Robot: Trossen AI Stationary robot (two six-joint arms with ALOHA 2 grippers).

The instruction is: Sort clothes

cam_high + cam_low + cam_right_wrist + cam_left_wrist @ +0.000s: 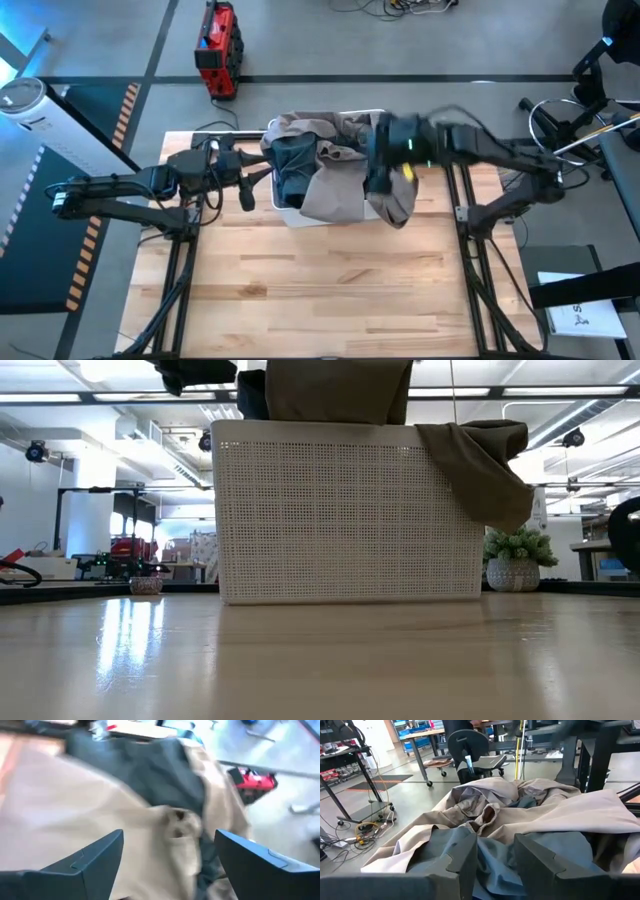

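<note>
Both jaws spread, hovering over taupe garment (340,185) in bin (345,510).

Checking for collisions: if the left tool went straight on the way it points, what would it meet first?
Probably the grey-blue shirt piled in the bin; it lies right ahead of the open left tool, with the taupe garment behind it.

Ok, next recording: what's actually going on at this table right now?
Two robot arms are working over a white bin at the far side of the wooden table, which is piled with clothes. A taupe garment lies across the top and hangs over the bin's edges, with a grey-blue shirt bunched beneath it. The right gripper hovers open above the taupe cloth. The left gripper sits at the bin's left side, open, pointing into the pile. Neither holds anything.
</note>
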